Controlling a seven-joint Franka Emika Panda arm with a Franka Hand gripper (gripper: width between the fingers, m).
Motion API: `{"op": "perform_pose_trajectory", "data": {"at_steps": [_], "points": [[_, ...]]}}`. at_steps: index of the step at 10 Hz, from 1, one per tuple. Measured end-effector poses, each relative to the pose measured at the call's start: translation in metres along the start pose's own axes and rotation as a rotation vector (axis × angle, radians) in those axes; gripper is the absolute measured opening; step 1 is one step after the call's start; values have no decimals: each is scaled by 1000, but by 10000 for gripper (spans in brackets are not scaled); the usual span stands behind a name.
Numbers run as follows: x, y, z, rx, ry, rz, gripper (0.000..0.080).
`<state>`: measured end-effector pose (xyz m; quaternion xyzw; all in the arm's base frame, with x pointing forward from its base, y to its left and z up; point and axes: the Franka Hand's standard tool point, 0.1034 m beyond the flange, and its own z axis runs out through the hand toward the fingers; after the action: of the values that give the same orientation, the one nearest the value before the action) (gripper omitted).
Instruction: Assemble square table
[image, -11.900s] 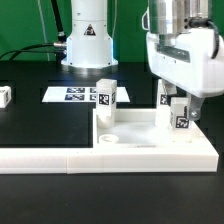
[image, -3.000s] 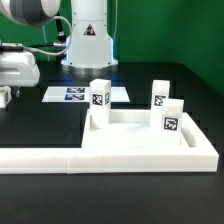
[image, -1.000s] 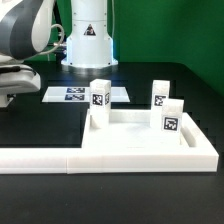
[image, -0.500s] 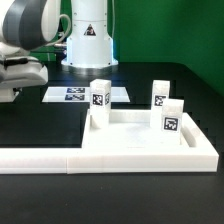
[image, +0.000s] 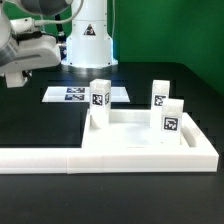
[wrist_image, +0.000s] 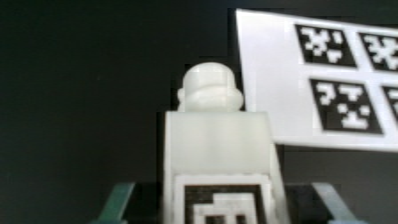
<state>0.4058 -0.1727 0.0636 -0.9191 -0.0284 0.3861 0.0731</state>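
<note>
The claw (wrist_image: 217, 200) grips a white leg (wrist_image: 215, 150) between its two fingers: in the wrist view the dark fingertips (wrist_image: 121, 203) stand on both sides of the block, touching it, and the leg's rounded peg points away from the camera. A black-and-white tag is on the face of the leg near the fingers. Beside the leg, on the black table (wrist_image: 80, 90), lies the marker board (wrist_image: 320, 75); I cannot tell from this view whether the leg rests on the table or is lifted from it.

In the exterior view the arm is at the exterior view's left, above the table (image: 30, 125), and the claw itself is mostly in view there. The marker board (image: 70, 94) lies between the arm and the robot base.

Further out, toward the exterior view's right, the square tabletop (image: 135, 135) lies inside the corner of the L-shaped barrier (image: 100, 157). Three legs stand upright at its corners: one at the far left corner (image: 99, 104), one at the far right corner (image: 160, 94), one at the near right corner (image: 171, 120). How firmly they are screwed in I cannot see.

So I judge the task as mostly done: three legs are placed, and the fourth is in the claw. What remains is to carry it to the free near left corner, set the peg into the hole and turn it tight.
</note>
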Motion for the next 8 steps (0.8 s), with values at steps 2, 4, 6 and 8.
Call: {"op": "perform_pose_trajectory", "data": {"at_steps": [2, 4, 6, 8], "points": [[4, 3, 2, -4, 140, 9, 287], [13, -5, -16, 12, 247, 25, 287], [22, -13, -40, 20, 362, 36, 287], [31, -17, -64, 7, 472, 44, 287]]}}
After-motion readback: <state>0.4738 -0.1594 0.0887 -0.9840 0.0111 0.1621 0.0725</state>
